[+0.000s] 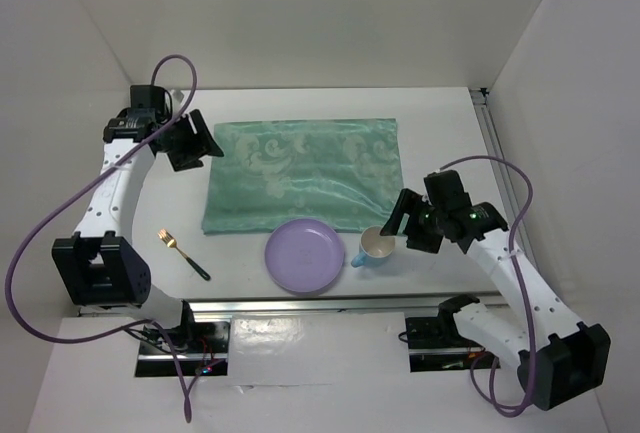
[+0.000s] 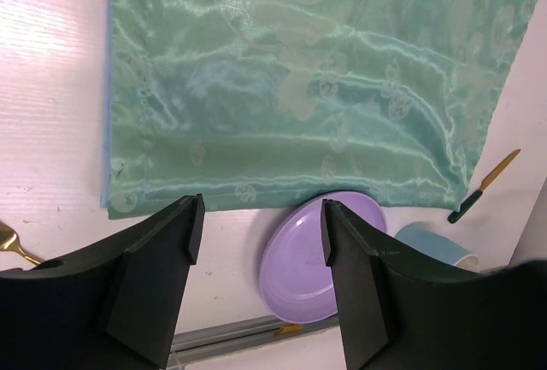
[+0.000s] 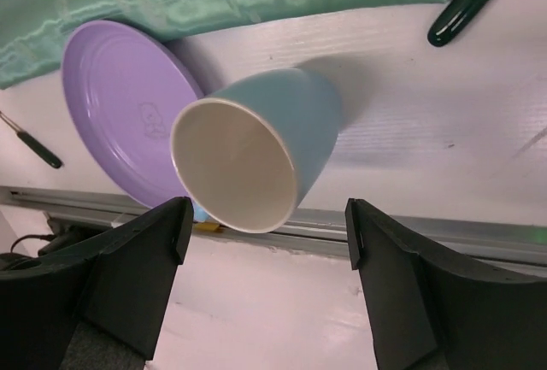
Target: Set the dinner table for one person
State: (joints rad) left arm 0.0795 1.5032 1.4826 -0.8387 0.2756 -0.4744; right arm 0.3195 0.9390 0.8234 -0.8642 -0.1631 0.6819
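On the white dinner table (image 1: 440, 123) a teal patterned cloth (image 1: 300, 173) lies flat. A purple plate (image 1: 305, 255) rests at its near edge, overlapping the cloth's hem. Just right of the plate stands a blue cup (image 1: 377, 247), white inside. A fork (image 1: 183, 254) with a gold head and dark handle lies near left. My left gripper (image 1: 195, 138) hovers open over the cloth's far left corner, holding nothing (image 2: 261, 216). My right gripper (image 1: 400, 221) is open just right of the cup (image 3: 256, 148), nothing between its fingers (image 3: 267, 216).
A knife (image 2: 483, 186) with a gold blade and dark handle lies right of the cloth, beyond the cup. A metal rail (image 1: 330, 305) runs along the table's near edge. White walls enclose the table on the left, back and right.
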